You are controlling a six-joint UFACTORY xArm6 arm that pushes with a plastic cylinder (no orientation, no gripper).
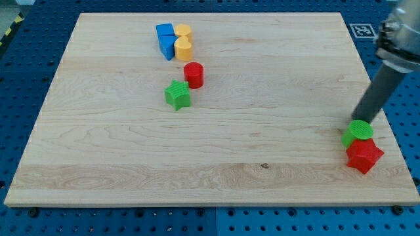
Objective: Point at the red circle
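Red circle [193, 75] is sitting near the wooden board's [118, 144] upper middle, just beside a green star [177, 95], while my tip [356, 122], clawless, is touching a green circle [357, 133] far right.

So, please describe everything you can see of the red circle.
The red circle is a short upright cylinder, plastic-looking with a ribbed side, standing flat on the wooden board. It sits just below the yellow blocks, with the green star at its lower left, very close. My tip is far away, at the view's right.
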